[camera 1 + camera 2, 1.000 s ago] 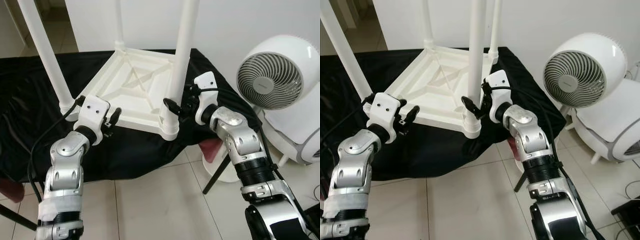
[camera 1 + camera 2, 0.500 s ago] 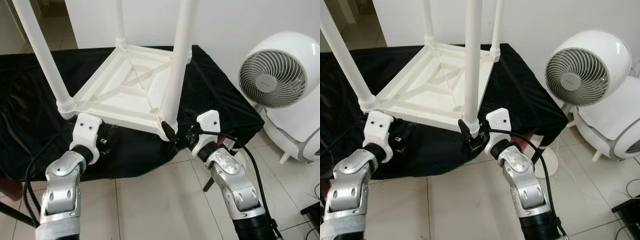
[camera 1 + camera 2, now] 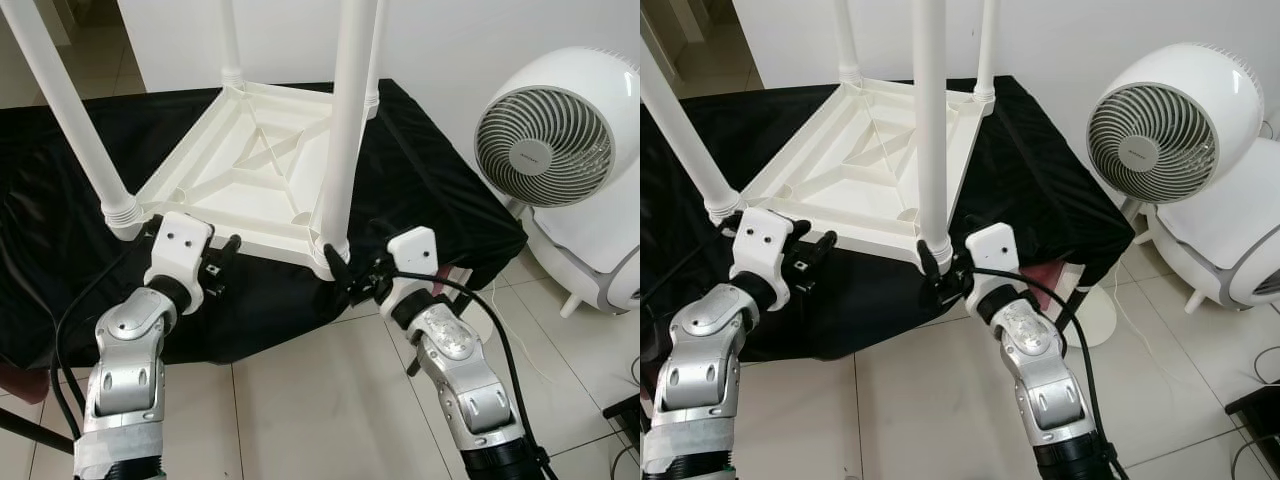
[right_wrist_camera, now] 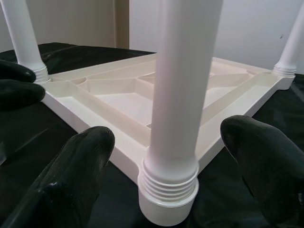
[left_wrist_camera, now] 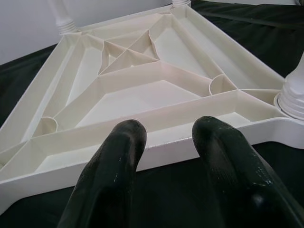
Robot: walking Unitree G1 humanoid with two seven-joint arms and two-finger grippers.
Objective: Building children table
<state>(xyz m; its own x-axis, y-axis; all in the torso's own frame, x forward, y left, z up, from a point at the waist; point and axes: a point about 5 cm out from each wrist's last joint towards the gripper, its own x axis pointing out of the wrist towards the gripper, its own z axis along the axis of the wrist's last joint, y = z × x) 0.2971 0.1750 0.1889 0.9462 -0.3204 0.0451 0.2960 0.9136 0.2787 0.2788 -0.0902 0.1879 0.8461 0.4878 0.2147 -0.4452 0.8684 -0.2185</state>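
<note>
Item: white plastic children's table (image 3: 255, 180), upside down on a black cloth (image 3: 440, 200) over a raised surface; ribbed underside facing up, four white legs standing upward from its corners.

Near-right leg (image 3: 340, 130): screwed into the corner socket nearest the robot's right side; threaded collar visible at its base in the right wrist view.

Right gripper (image 4: 166, 175): at that corner, low by the collar. Fingers spread wide, one (image 4: 71, 175) on each side of the leg's base, neither touching it; holding nothing.

Near-left leg (image 3: 70, 120): seated in the near-left corner, leaning outward.

Left gripper (image 5: 166, 147): just short of the table's near edge, between the two near corners and closer to the left one. Fingers (image 5: 114, 161) apart by a moderate gap, tips at the rim; contact with the rim is probably not made, though the angle leaves it unclear. Nothing gripped.

Also present: white round fan (image 3: 545, 130) on the tiled floor (image 3: 300, 400), to the right, well apart from the table.
</note>
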